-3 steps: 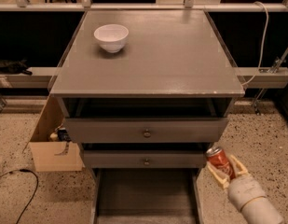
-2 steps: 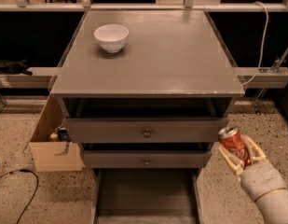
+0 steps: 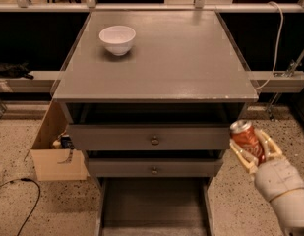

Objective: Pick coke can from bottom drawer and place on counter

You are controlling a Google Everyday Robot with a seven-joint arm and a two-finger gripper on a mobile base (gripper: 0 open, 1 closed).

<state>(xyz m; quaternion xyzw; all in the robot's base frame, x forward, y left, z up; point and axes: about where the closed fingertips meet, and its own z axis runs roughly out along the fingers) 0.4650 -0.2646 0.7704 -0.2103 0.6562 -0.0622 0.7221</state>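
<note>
gripper [image 3: 254, 149] clamped on the coke can [image 3: 246, 139], held in the air just right of the two knobbed drawers [image 3: 151, 140], below counter [image 3: 191, 63] level. bottom drawer [image 3: 152, 203] pulled out, dark floor showing. white bowl [image 3: 117, 38] on counter, back left. cardboard box [image 3: 55, 151] on floor at left.

Speckled terrazzo floor [image 3: 14, 146], cardboard box [image 3: 58, 164] at left.

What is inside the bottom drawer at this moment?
Only its bare dark floor shows in the bottom drawer; the back is covered by the drawer above. The coke can is outside, held in the gripper, right of the drawers.
</note>
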